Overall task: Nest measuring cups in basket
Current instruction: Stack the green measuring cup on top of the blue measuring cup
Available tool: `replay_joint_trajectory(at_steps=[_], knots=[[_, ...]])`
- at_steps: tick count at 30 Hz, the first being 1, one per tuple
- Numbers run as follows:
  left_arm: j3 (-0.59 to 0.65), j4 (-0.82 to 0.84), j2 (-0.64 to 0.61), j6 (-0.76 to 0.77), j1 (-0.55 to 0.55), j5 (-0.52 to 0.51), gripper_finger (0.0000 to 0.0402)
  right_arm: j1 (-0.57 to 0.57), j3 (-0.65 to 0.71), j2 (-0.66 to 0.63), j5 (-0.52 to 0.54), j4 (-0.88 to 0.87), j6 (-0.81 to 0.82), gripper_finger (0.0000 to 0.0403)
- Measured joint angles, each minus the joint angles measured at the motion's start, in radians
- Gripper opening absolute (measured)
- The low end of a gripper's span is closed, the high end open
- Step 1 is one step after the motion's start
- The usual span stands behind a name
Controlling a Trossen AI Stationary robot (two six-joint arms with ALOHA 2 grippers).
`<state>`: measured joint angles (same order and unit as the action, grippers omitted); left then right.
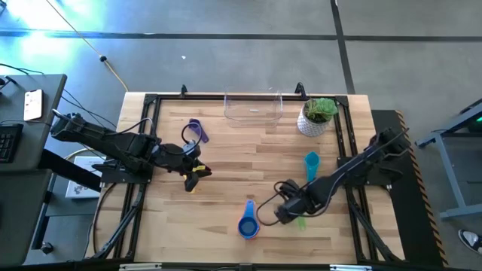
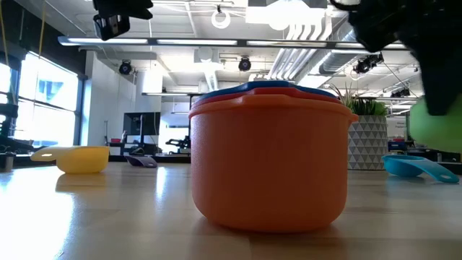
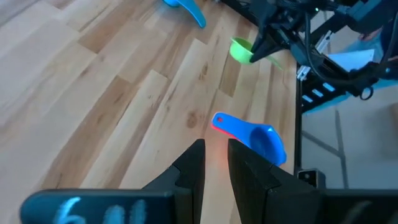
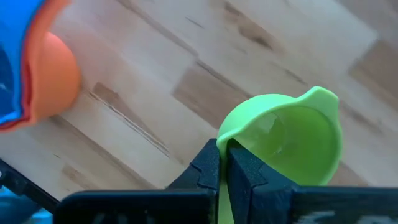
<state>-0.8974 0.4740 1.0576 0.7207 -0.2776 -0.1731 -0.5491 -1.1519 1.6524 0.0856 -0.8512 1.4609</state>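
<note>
The right gripper (image 4: pixel 222 163) is clamped on the handle of the green cup (image 4: pixel 287 135), carrying it just above the table (image 1: pixel 226 162) near the front, right of centre. Just to its left stands the stack (image 1: pixel 248 224) — blue nested in red in orange, handles pointing far. The sensible move, as I judge it, is to drop the green cup into that stack, or into the basket (image 1: pixel 254 107) at the far edge, whichever its size allows; I cannot tell from here whether it fits inside the blue one. To do it well, keep the bowl level, line its handle with the others, lower until the rims seat, and only then release, since a pinch on a thin handle lets the bowl swing. The left gripper (image 3: pixel 216 163) hovers left of centre, fingers slightly parted and holding nothing, well above the yellow cup (image 1: pixel 197 172). The purple cup (image 1: pixel 196 130) lies far left, the teal cup (image 1: pixel 311 164) right of centre, a potted plant (image 1: pixel 317 116) beside the basket. The basket holds nothing yet. The tabletop is pale wood planking with a black frame; beyond it a bright workshop — windows, ceiling ducts, monitors.
</note>
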Motion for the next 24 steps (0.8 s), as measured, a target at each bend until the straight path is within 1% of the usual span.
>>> replay_joint_trajectory(at_steps=[5,10,16,24], knots=[[0.0,0.0,0.0,0.12,0.016,0.011,0.006,0.071,0.0,0.0,-0.001,0.011,-0.213,0.0],[0.0,0.0,0.0,0.251,0.016,0.008,0.006,0.148,-0.006,0.0,-0.037,0.043,-0.494,0.0],[0.0,-0.001,0.0,0.365,0.016,-0.062,0.006,0.208,-0.079,0.0,-0.031,0.04,-0.836,0.0],[0.0,-0.001,0.0,0.511,0.016,-0.069,0.006,0.243,-0.182,0.0,-0.027,0.041,-1.3,0.0]])
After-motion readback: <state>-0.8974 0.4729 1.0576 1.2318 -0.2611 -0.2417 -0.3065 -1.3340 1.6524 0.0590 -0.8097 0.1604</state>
